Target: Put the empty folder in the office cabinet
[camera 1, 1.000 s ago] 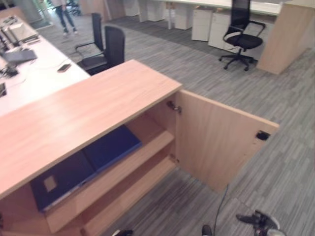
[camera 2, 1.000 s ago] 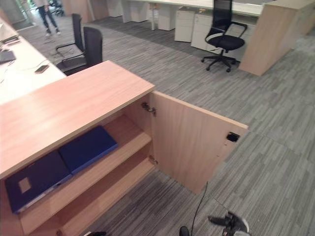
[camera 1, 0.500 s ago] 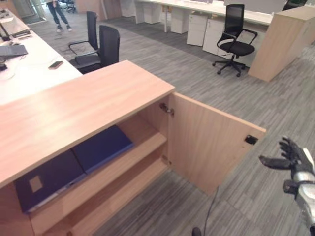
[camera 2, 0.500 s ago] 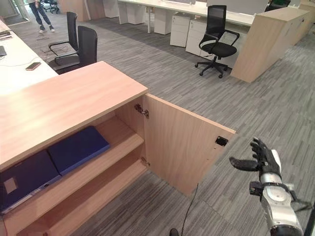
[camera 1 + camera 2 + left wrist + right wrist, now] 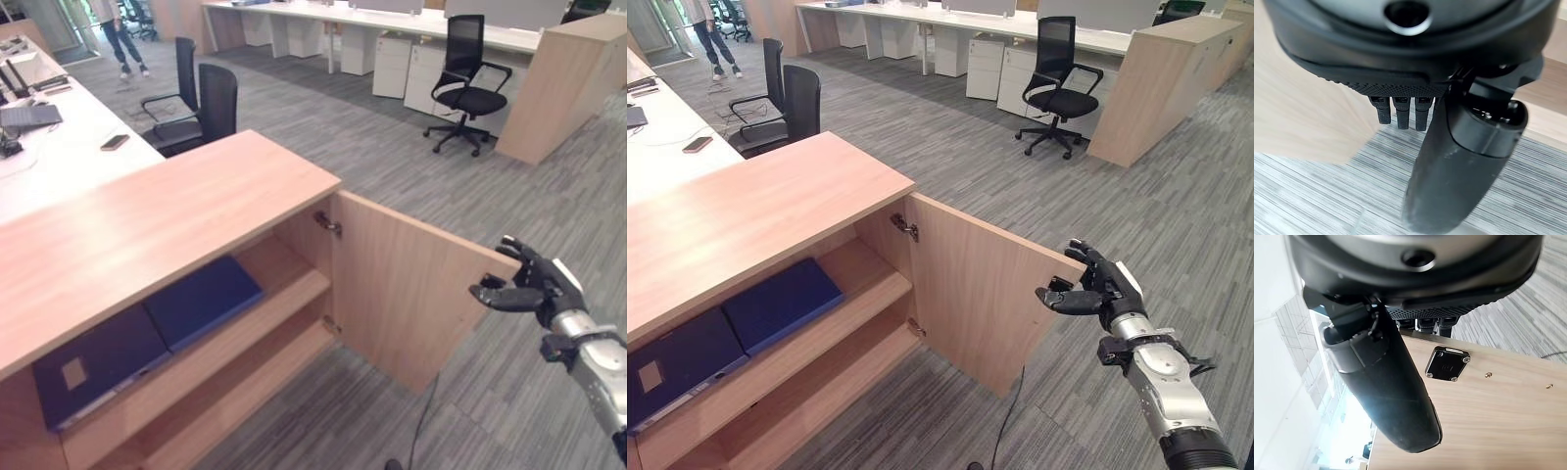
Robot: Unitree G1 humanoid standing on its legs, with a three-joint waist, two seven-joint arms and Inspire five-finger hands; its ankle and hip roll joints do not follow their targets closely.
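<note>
**Folders on the cabinet shelf, right hand at the door's edge**

Folders first, in the left eye view: two dark blue folders lie flat, side by side and touching, on the upper shelf (image 5: 284,299) of the office cabinet (image 5: 167,215). The folder with a pale label (image 5: 93,362) sits at about 8 o'clock in the frame; the plain blue folder (image 5: 203,302) lies just beside it, toward 2 o'clock from it. Whether either is empty cannot be told. The cabinet door (image 5: 411,289) stands swung wide open, hinged at the cabinet's corner. At 3 o'clock the right hand (image 5: 534,286) hovers at the door's free edge with fingers spread and thumb held out toward the wood; contact cannot be told. Black office chairs (image 5: 206,98) stand at 11 o'clock behind the cabinet, another chair (image 5: 470,83) at 1 o'clock, and a person's legs (image 5: 122,39) show at the far 11 o'clock corner.

Right eye view: the same layout, with the right hand around the edge of the open door, near the small black latch plate (image 5: 1059,286), holding nothing. A lower shelf (image 5: 823,392) runs under the folders.

Left wrist view: the left hand (image 5: 1459,161) hangs over striped grey carpet (image 5: 1312,196) beside a pale wood panel (image 5: 1303,112), its fingers (image 5: 1400,110) straight and relaxed, grasping nothing.

Right wrist view: the right hand's thumb and straight fingers reach past the black latch plate on the door's inner face, loosely open.
</note>
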